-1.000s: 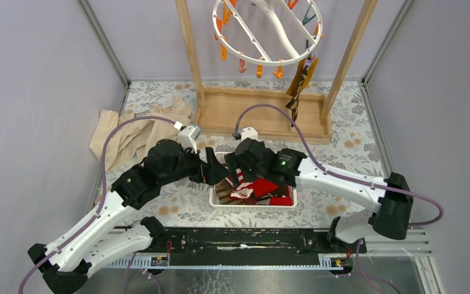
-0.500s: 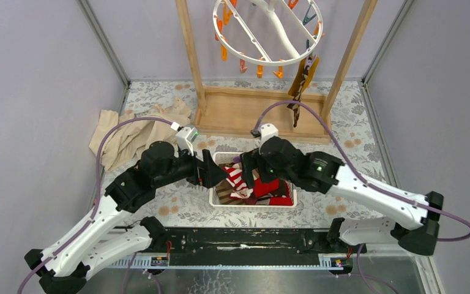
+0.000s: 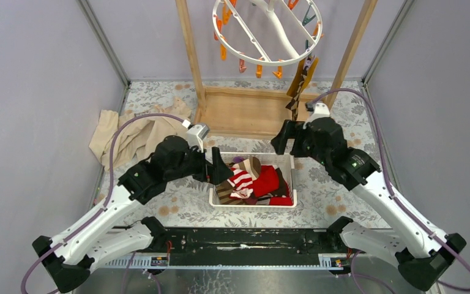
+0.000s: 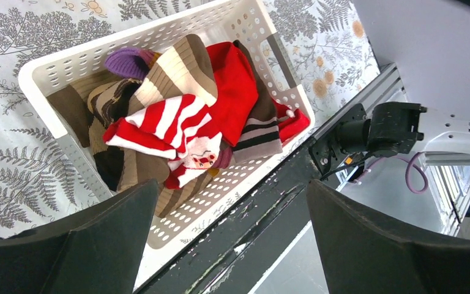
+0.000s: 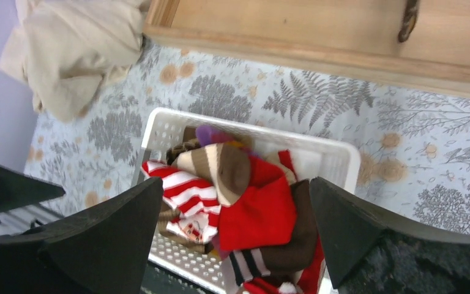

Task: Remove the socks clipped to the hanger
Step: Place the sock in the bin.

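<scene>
Right tool (image 5: 235,184) back from perforated white basket (image 3: 251,206) — like left tool (image 4: 232,187), spread wide, empty

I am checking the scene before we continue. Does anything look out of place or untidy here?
One brown argyle sock hangs clipped to the hanger, while the other socks lie heaped in the white basket. A beige cloth lies crumpled on the table, left of the wooden rack.
</scene>
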Motion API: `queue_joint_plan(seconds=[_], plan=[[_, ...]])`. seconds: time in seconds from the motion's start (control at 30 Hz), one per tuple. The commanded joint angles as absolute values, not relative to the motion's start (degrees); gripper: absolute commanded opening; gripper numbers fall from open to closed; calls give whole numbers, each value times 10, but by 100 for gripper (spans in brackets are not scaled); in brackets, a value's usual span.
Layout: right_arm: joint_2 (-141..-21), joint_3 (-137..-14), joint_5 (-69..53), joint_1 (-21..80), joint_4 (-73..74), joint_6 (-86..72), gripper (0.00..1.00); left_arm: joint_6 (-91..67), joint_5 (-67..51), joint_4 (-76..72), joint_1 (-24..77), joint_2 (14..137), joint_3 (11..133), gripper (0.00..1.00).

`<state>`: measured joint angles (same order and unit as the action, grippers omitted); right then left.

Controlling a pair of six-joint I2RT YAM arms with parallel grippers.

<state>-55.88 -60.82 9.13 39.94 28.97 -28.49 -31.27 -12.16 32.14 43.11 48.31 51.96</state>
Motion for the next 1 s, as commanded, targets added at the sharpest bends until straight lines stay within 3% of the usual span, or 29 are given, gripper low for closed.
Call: queue_joint_plan(seconds=[0.0,0.37,0.67,0.97], plan=[[-561,-599,-33,291,208,-262,97,-300,-115,269,434,515,543,99],[-566,-556,-156,129,156,-260,96,-299,-69,215,433,617,606,99],[-572,-522,-158,73,123,-259,96,-275,-65,221,433,649,620,99],[-606,-512,-167,44,42,-284,86,-273,-78,196,427,663,606,99]])
